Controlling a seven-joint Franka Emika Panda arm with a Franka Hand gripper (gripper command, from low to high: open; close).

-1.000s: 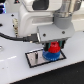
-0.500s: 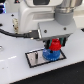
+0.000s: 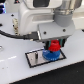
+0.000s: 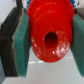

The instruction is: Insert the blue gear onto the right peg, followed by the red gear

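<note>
Only ext.: red gear point(image 3: 54, 46) over blue gear point(image 3: 50, 54)

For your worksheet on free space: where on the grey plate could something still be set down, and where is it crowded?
Free: the grey plate towards the exterior view's left, inside its black rim. Crowded: the right end, where the gripper holds the red gear over the blue gear.

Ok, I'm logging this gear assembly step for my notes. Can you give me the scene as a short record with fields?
gripper: shut on the red gear
red gear: held between the green pads, just above the blue gear
blue gear: lying on the plate, at the exterior view's right end
plate: black-rimmed, grey, flat on the white table
free peg: not clear enough to place
red gear seated: cannot tell
</note>
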